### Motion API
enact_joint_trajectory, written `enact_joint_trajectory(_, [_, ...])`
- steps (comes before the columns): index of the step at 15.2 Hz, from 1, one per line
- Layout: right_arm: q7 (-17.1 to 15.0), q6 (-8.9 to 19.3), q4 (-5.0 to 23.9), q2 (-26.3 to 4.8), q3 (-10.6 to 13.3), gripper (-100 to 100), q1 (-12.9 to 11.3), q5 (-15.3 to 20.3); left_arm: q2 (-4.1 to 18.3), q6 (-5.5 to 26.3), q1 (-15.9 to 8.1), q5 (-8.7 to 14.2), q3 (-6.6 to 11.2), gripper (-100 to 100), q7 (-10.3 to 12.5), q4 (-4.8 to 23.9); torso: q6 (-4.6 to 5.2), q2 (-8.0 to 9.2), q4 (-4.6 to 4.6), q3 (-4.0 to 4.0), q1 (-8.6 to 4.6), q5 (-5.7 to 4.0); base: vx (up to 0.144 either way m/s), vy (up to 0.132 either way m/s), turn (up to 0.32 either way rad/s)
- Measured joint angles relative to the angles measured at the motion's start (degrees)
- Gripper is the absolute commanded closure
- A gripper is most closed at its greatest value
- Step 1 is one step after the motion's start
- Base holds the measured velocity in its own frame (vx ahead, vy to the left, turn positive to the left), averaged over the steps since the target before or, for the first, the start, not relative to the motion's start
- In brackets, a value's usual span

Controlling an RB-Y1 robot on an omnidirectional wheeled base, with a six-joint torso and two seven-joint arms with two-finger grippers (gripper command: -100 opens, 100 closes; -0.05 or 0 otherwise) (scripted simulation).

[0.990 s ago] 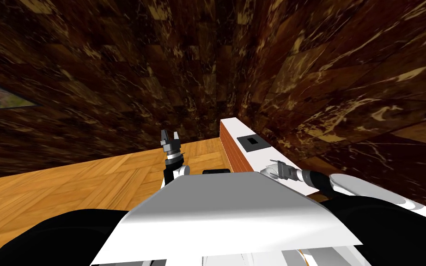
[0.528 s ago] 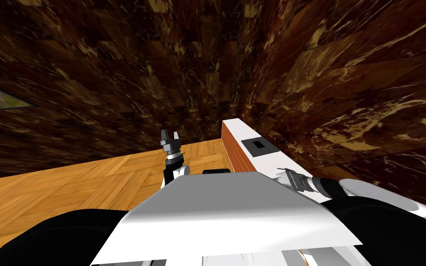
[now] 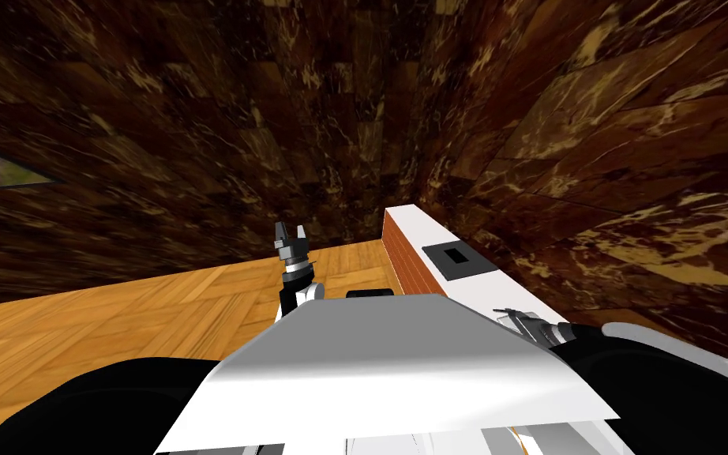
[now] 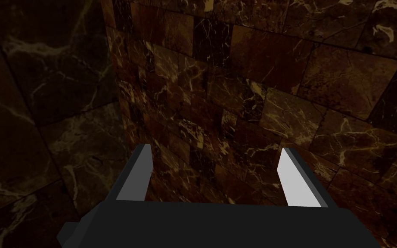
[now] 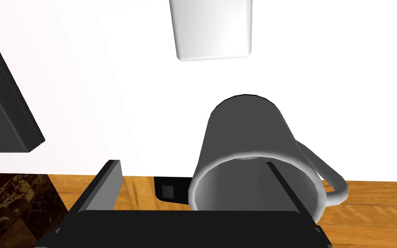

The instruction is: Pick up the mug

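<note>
**A:** Grasp status?
**B:** Not made. The right gripper (image 5: 193,163) has its blades apart. One seems to sit inside the mouth of the dark grey handled mug (image 5: 245,137), the other outside its wall. The mug rests near the edge of the flat white countertop (image 5: 85,86).
**A:** Remaining?
**B:** Clamp, then lift. The left gripper (image 4: 215,148) is raised, blades apart.

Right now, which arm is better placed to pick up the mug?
Right. The right jaws stand open at the grey mug, one finger inside its rim, at the edge of the white counter. The left jaws, also open, face the dark tiled wall, away from it.
</note>
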Motion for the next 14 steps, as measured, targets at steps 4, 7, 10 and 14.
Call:
enact_joint_trajectory(4, [1.99,-0.12,1.28,-0.48,0.75,-100,1.89,3.14,0.00,0.00,0.00,0.00,0.00,0,0.00,0.00,0.02,0.16,0.04,0.09,-0.08,-0.02,0.100,0.066,0.024])
enact_joint_trajectory(7, [3.21,-0.38,2.55,-0.78,1.66,-100,2.16,4.99,0.00,0.00,-0.01,0.00,0.00,0,0.00,0.00,0.01,0.21,0.05,0.12,-0.10,-0.02,0.082,0.059,0.018])
enact_joint_trajectory(10, [4.66,-0.48,3.77,-0.61,2.61,-100,2.81,6.86,0.00,0.00,-0.01,0.00,0.00,0,0.00,0.00,0.02,0.26,0.06,0.15,-0.13,-0.03,0.066,0.044,0.013])
enact_joint_trajectory(14, [5.13,0.90,4.74,1.41,4.41,-100,1.97,7.61,0.01,0.00,-0.02,0.00,0.01,0,0.00,0.00,0.01,0.56,0.13,0.32,-0.51,-0.12,-0.002,-0.036,0.097])
